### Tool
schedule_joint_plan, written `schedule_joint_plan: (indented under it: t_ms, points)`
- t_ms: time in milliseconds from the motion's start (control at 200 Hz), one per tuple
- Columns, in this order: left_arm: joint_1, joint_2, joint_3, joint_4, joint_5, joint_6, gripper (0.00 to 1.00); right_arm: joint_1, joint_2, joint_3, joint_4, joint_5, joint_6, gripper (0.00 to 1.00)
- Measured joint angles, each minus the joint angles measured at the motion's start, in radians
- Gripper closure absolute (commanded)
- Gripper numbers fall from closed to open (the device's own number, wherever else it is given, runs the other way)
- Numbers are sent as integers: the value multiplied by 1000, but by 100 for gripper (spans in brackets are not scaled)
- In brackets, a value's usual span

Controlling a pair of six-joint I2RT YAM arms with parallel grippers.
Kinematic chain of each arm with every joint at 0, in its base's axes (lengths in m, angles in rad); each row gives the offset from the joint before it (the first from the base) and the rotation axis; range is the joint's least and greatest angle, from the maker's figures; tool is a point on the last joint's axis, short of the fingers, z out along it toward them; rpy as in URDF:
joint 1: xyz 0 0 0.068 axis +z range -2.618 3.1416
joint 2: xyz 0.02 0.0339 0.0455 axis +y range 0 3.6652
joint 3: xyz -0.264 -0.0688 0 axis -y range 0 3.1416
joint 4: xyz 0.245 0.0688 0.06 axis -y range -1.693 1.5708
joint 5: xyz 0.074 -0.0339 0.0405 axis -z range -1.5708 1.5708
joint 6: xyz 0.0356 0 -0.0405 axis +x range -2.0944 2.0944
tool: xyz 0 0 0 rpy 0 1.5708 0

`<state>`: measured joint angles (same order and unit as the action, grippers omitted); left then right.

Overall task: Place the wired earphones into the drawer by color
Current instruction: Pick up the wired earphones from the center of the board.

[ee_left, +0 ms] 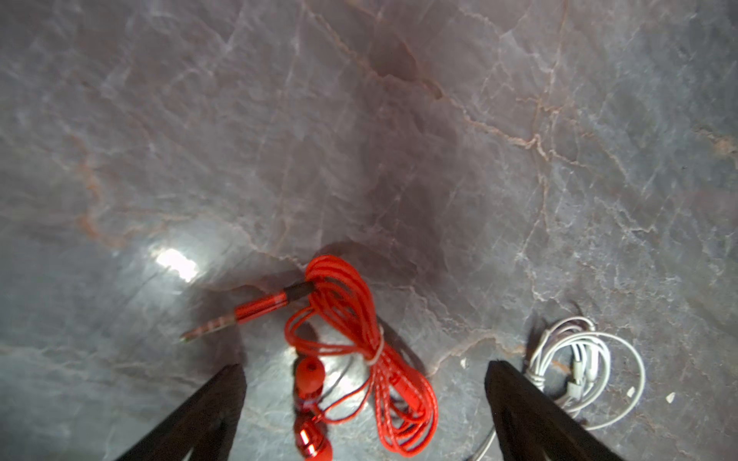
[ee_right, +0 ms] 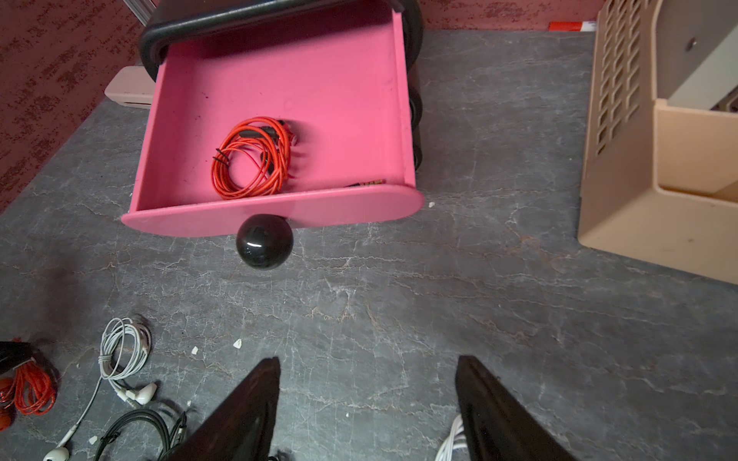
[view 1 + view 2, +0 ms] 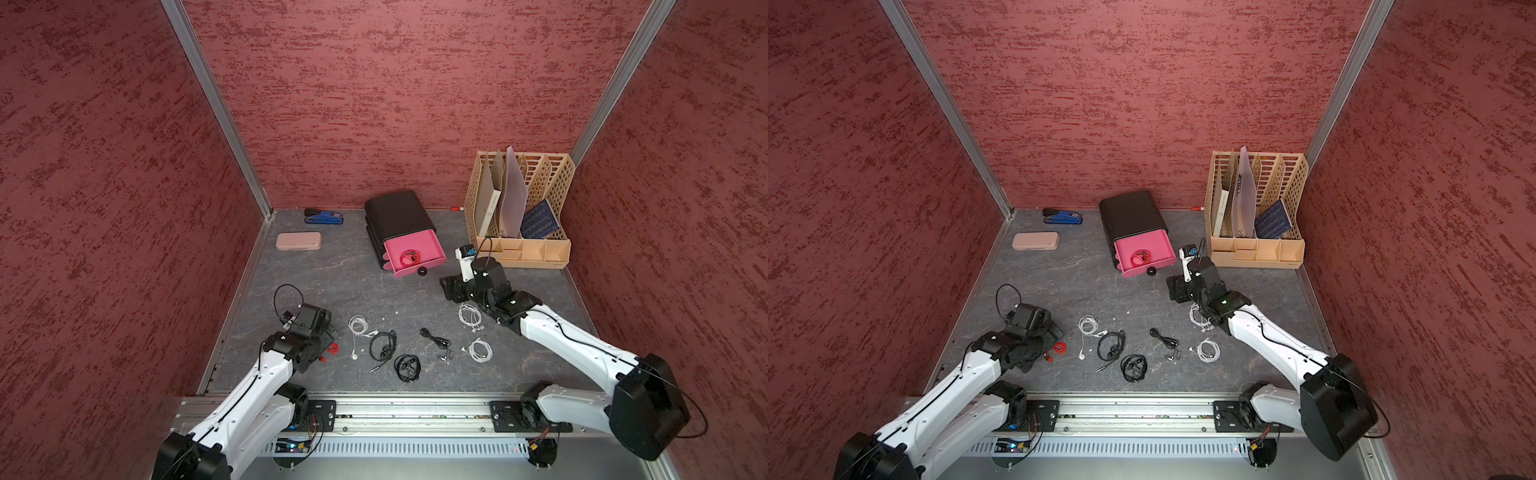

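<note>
Loosely coiled, glossy red earphones lie on the veined grey tabletop.

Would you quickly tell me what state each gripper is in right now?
Left gripper: open, holding nothing, jaws on either side of the red earphones.
Right gripper: open and empty, in front of the pulled-out drawer.

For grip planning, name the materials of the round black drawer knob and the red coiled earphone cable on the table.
Round black drawer knob: glossy plastic or lacquer, per its sharp highlight. Red coiled earphone cable: likely braided sheath, pale flecks.
</note>
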<state>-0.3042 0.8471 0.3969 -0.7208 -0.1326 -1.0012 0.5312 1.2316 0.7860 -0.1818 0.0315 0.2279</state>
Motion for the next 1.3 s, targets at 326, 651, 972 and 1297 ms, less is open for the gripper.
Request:
schedule_joint_plan:
  t_ms: [326, 651, 972, 1297]
  points:
    - [0, 89, 0, 133, -5, 52, 20, 0, 1, 0, 6, 0, 0, 26]
    - [0, 142, 0, 201, -30, 114, 37, 0, 6, 0, 6, 0, 0, 26]
    - [0, 158, 0, 223, -57, 154, 47, 0, 7, 0, 6, 0, 0, 26]
    - [0, 232, 18, 237, -54, 190, 63, 0, 7, 0, 6, 0, 0, 26]
